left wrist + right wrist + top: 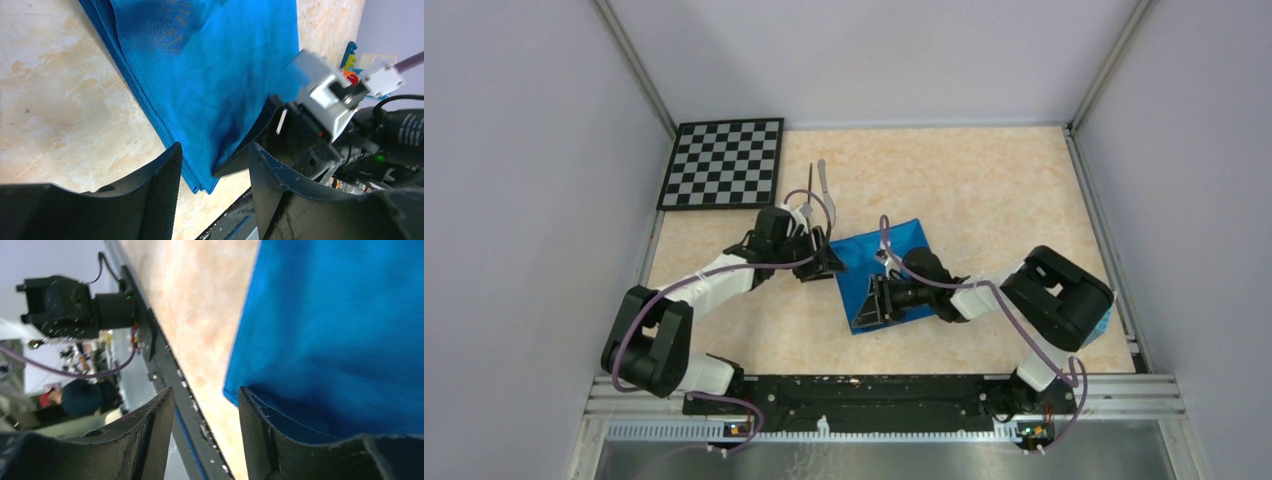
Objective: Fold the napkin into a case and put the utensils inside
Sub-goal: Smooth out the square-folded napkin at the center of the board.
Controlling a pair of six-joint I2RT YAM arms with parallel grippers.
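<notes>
Three pale walls boxed the beige marbled surface (984,190). At mid-frame the napkin (909,238) lay folded and tilted, one corner aimed lower left; only the left wrist view showed its stacked layers. At its left edge the left pincer (834,265) stood wide; over its lower corner the right pincer (866,305) stood wide too. Upper left, fork (812,185) and knife (824,180) lay side by side, pointing up-frame.

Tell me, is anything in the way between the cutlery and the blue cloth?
Partly, yes. In the top view the left gripper sits at the napkin's left edge, roughly between it and the utensils, which lie farther back. Nothing else visible lies between them.
</notes>
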